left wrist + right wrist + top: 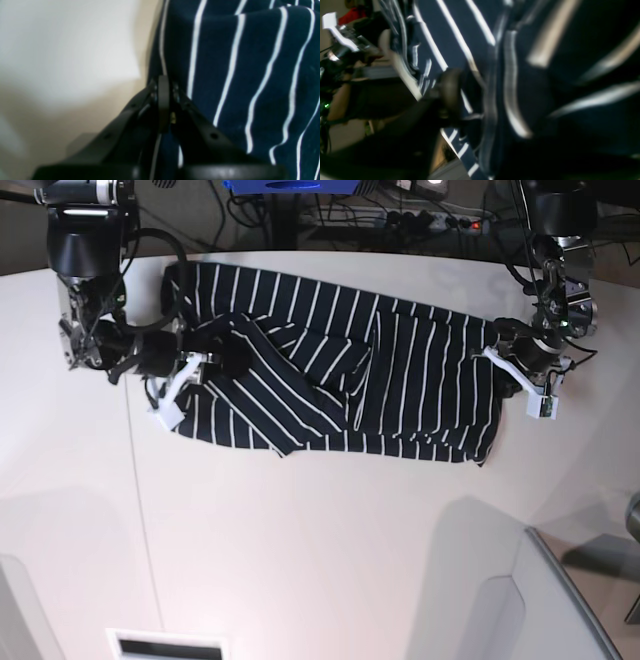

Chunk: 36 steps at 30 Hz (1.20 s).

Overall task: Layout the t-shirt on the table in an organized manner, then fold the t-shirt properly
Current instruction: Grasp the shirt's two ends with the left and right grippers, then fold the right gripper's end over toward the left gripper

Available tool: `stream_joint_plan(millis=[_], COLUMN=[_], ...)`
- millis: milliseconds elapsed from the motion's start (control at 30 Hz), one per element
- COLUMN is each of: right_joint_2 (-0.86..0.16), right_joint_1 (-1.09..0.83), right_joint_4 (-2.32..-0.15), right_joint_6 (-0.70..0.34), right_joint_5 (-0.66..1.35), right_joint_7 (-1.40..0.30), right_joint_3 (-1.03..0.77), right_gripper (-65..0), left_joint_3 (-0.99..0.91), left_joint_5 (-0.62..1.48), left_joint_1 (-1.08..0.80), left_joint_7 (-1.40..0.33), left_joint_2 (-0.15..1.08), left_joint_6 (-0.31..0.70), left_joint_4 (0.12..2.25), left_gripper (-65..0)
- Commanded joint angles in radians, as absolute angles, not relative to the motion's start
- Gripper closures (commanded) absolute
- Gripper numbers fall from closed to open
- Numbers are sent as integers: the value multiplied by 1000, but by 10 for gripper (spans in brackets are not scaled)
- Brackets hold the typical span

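Note:
The dark navy t-shirt (400, 380) with thin white stripes lies stretched sideways across the far half of the white table (320, 540), rumpled and folded over in its left part. My left gripper (497, 345) is at the shirt's right edge. In the left wrist view its jaws (163, 81) are pressed together on the t-shirt (250, 75) hem, beside bare table (62, 50). My right gripper (215, 360) is at the shirt's left end, its fingers in the bunched cloth. The right wrist view is blurred. One finger (450, 92) shows against a fold of the t-shirt (460, 25); the jaw gap is unclear.
Cables and a power strip (430, 220) lie beyond the table's curved far edge. A thin seam line (145, 530) runs down the tabletop on the left. A grey panel (560, 600) sits at the lower right corner, and a small white slot (165, 645) at the bottom edge.

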<state>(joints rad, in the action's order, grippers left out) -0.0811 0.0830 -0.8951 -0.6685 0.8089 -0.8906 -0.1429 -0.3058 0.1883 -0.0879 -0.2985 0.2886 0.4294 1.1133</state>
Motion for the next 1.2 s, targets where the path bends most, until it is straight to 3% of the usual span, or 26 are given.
stream_joint_plan(millis=[0, 67, 100, 233, 467, 767, 1000, 1167], right_joint_2=[-94, -101, -104, -127, -139, -159, -159, -122], right_joint_1=[96, 104, 110, 114, 59, 70, 113, 137], right_joint_4=[-905, -908, -908, -918, -1152, -1417, -1486, -1484], right_joint_6=[-667, -665, -664, -638, -404, -136, 65, 137], right_joint_5=[808, 808, 808, 808, 808, 808, 809, 811], right_joint_7=[-898, -898, -900, -903, -911, -1046, -1056, -1056], right_joint_3=[-142, -142, -142, -142, -139, -133, 62, 130], right_gripper=[-105, -6, 0, -8, -8, -8, -8, -8], left_joint_3=[-308, -286, -271, -160, -128, 18, 22, 24], left_joint_5=[196, 196, 196, 196, 194, 76, 10, 10], left_joint_1=[-79, -79, -79, -77, -22, 13, 31, 35], left_joint_7=[-277, -277, -278, -278, -286, -288, -289, -289], left_joint_2=[305, 288, 283, 262, 160, 88, 16, 2], left_joint_6=[430, 430, 430, 430, 429, 429, 429, 429], left_joint_4=[1132, 1132, 1132, 1132, 1132, 1122, 1121, 1121], left_gripper=[0, 0, 0, 0, 0, 0, 0, 0])
